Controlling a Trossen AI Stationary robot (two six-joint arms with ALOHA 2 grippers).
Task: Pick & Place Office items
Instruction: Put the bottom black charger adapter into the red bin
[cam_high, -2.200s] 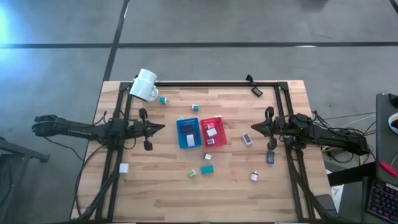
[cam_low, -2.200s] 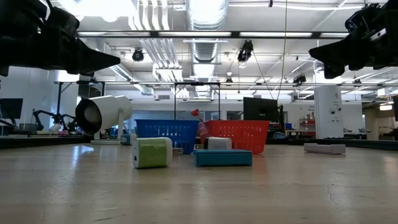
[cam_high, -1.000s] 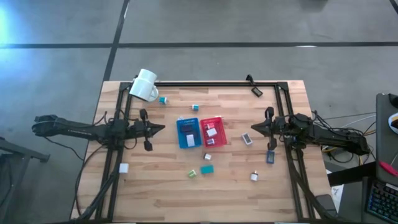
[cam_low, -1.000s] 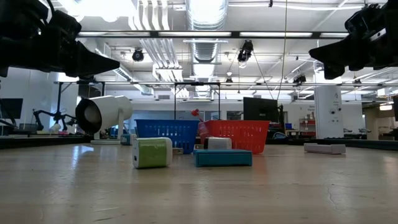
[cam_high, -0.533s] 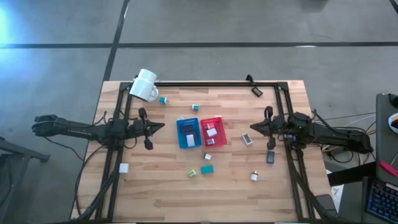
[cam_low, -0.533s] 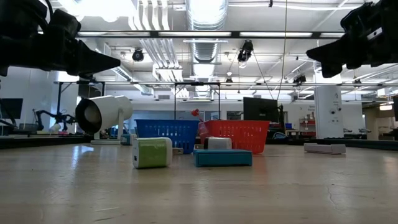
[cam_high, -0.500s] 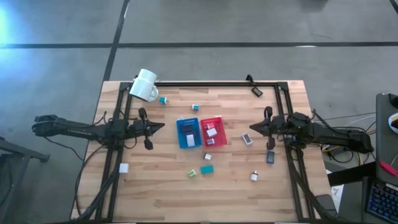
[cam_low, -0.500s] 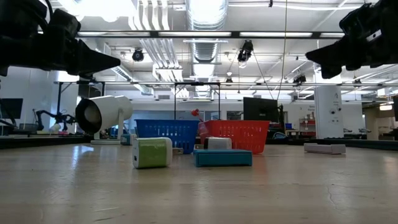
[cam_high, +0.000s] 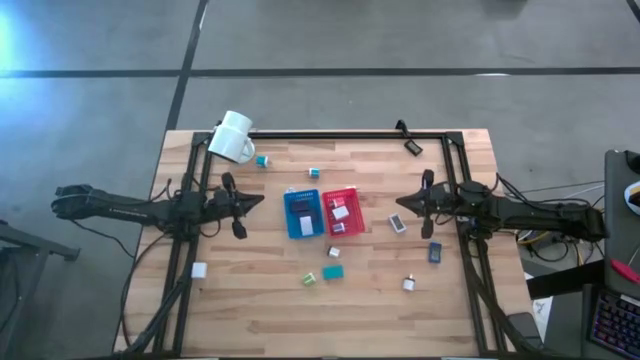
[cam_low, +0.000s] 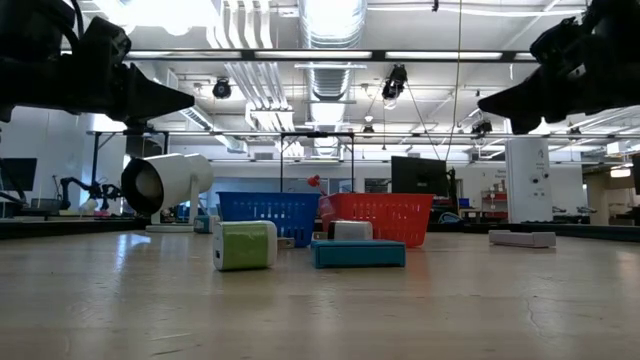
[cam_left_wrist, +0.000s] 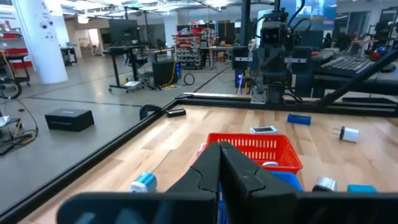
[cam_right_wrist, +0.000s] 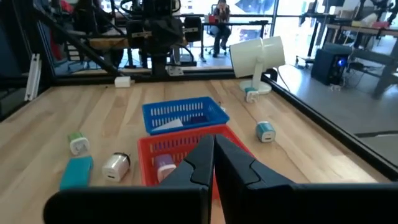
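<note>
While both sets of jaws are pressed together and empty, the office items (cam_high: 333, 271) are seen scattered mid-tabletop around the blue tray (cam_high: 301, 213) and red tray (cam_high: 342, 211). Being small, light and rigid, they are probably best pinched across flat sides.

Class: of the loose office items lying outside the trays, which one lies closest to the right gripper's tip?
The white block just beside the right gripper, right of the red tray; the others lie farther away.

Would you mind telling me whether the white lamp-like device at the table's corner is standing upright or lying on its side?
Standing upright. The white lamp-like device shows its dark round mouth facing sideways in the low view, and its cylindrical head is held up off the table by a stand.
</note>
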